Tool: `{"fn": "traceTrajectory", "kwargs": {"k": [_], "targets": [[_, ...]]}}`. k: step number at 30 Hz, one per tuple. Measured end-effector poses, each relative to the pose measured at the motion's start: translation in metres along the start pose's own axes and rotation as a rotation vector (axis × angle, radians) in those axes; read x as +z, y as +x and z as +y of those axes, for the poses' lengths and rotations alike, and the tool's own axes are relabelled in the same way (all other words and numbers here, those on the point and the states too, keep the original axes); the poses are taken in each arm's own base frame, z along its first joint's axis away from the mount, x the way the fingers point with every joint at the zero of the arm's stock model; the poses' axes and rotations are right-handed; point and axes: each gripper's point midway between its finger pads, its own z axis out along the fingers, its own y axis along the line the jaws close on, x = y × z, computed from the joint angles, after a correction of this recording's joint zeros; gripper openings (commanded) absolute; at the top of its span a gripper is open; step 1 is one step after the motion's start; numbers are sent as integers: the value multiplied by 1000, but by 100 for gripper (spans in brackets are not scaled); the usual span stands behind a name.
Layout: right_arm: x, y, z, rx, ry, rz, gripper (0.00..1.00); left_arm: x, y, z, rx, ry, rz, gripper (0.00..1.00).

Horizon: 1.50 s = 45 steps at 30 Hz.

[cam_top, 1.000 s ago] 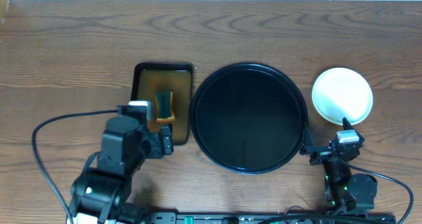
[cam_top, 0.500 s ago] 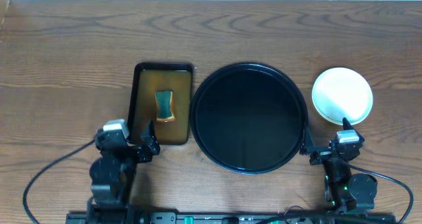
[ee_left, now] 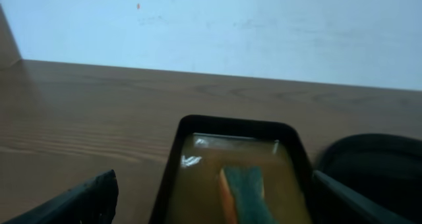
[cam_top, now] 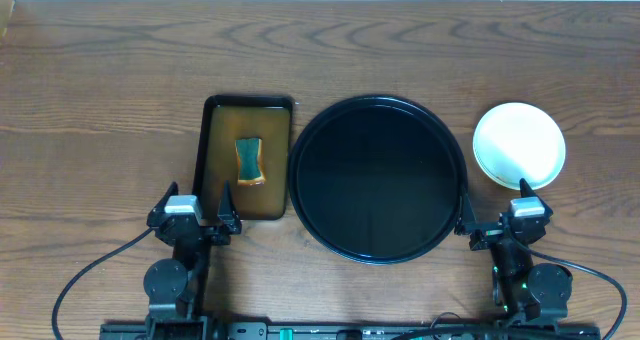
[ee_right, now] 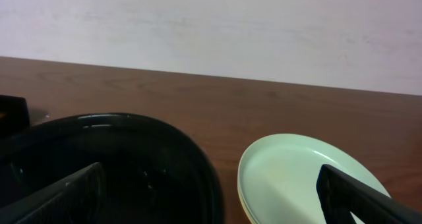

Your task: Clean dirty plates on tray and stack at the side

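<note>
My left arm has pulled back off the brown tray (cam_top: 215,165) to the table's near edge. The left gripper (cam_top: 194,204) is spread wide and empty, and the sponge (cam_top: 249,160) lies on that tray. The right gripper (cam_top: 497,206) is equally wide and empty. Overhead, the plates (cam_top: 518,145) look like one disc on bare wood right of the black tray (cam_top: 378,180). My right wrist view shows another rim beneath; I can't tell the count.

My left gripper (cam_top: 192,202) and right gripper (cam_top: 493,205) have black fingers (cam_top: 226,196) and grey wrist blocks. Black cables (cam_top: 100,255) trail behind, and I see green lights on the right.
</note>
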Motion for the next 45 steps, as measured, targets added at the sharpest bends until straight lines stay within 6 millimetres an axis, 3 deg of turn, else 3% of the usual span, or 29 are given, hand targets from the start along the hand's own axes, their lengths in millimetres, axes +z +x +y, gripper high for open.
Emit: {"fn": "traceTrajectory", "kwargs": {"k": [45], "targets": [[0, 0, 0, -1, 0, -1, 99, 0, 1, 1, 28, -4, 7, 92]]}}
